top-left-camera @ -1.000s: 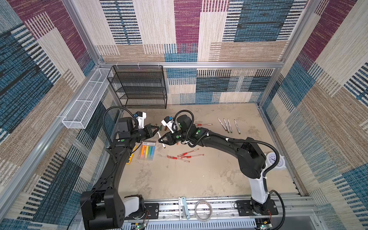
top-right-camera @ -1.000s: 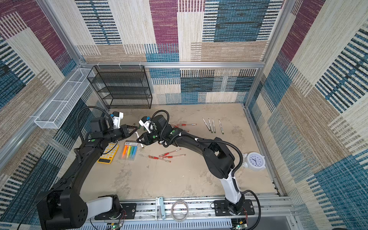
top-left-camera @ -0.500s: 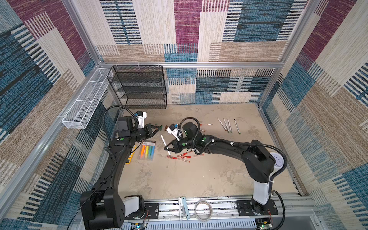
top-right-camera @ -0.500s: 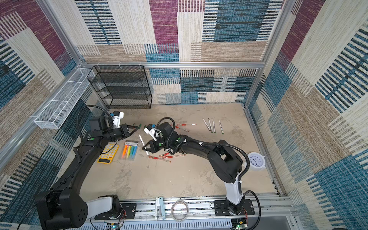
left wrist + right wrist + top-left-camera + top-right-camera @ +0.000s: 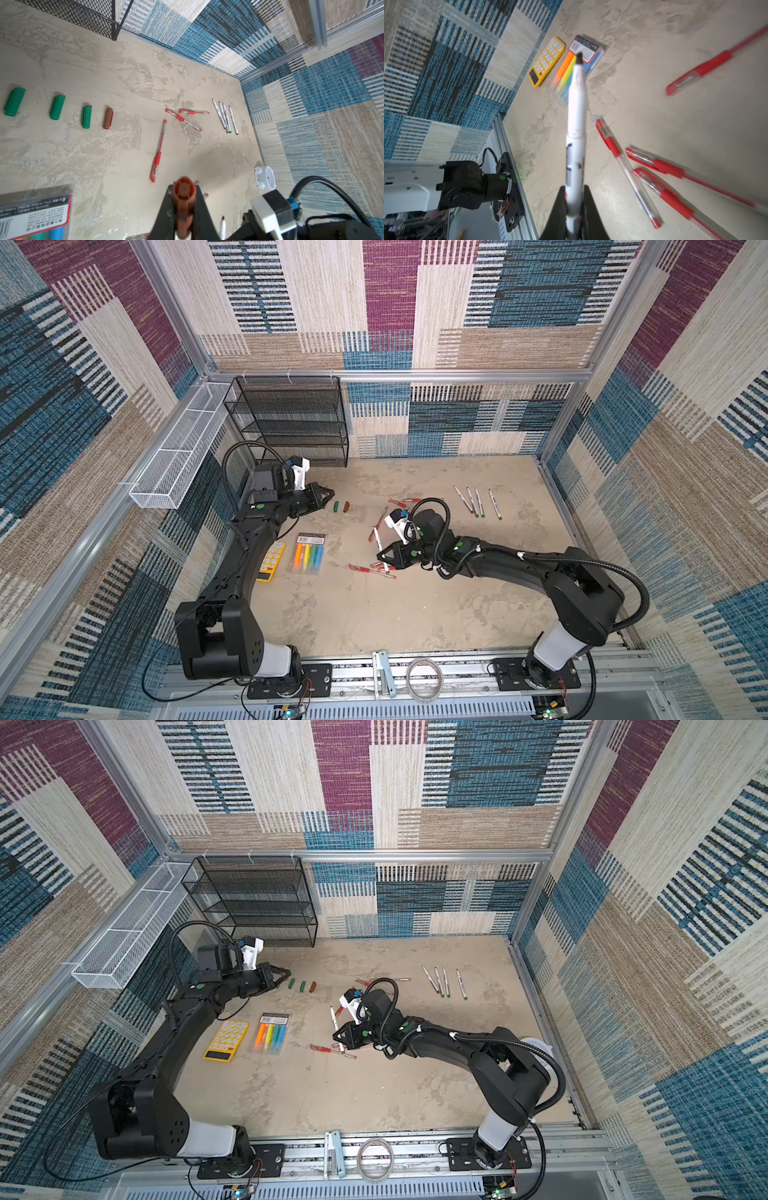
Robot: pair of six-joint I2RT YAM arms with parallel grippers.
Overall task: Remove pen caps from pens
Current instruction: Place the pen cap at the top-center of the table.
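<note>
Separation shows: claws joined a second ago now stand apart, the left claw (image 5: 328, 494) clamped on a brown cap (image 5: 184, 193) beside the row of loose caps (image 5: 57, 107), the right claw (image 5: 380, 553) gripping the bare-tipped white pen (image 5: 576, 116) above the worktop (image 5: 374, 614) — another pen uncapped.

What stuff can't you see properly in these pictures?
Clock: in a top view, mostly hidden behind the right arm.
Highlighter pack: left wrist view, cut off by the picture's edge.
Red pens: right wrist view, blurred.
White pen: right wrist view, back end hidden inside the right gripper.
Held brown cap: left wrist view, lower end hidden inside the left gripper.
</note>
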